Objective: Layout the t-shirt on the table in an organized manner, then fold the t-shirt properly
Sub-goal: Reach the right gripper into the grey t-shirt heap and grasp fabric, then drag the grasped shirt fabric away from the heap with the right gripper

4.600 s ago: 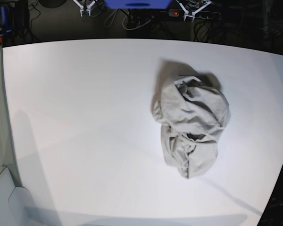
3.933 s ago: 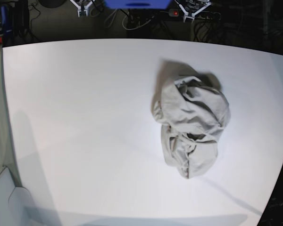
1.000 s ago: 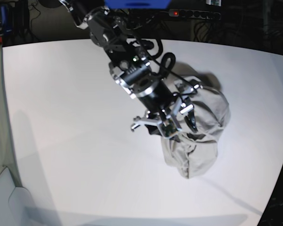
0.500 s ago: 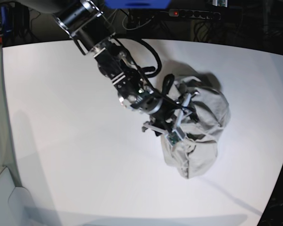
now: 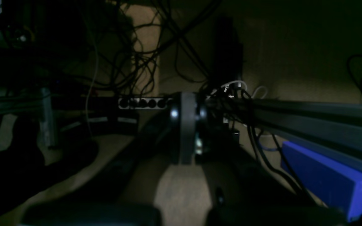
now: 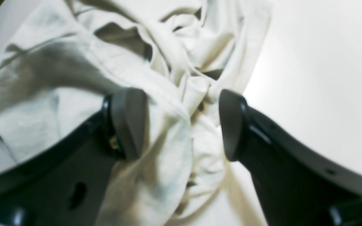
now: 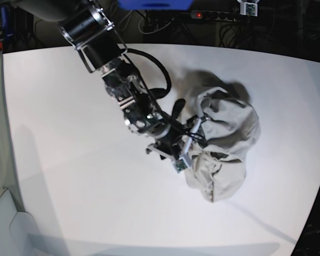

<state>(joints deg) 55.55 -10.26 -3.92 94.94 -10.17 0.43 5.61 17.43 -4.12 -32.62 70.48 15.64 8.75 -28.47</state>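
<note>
Cloth is lying bunched on the table (image 7: 69,160): the t-shirt (image 7: 226,144) is sitting crumpled right of centre. The right gripper (image 6: 181,125) is straddling a raised fold, jaws apart. The left gripper, parked off the table, is staying closed.

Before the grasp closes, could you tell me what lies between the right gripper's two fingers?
A bunched ridge of the t-shirt fills the open right gripper, seen in the right wrist view.

Overhead base view (wrist views close)
</note>
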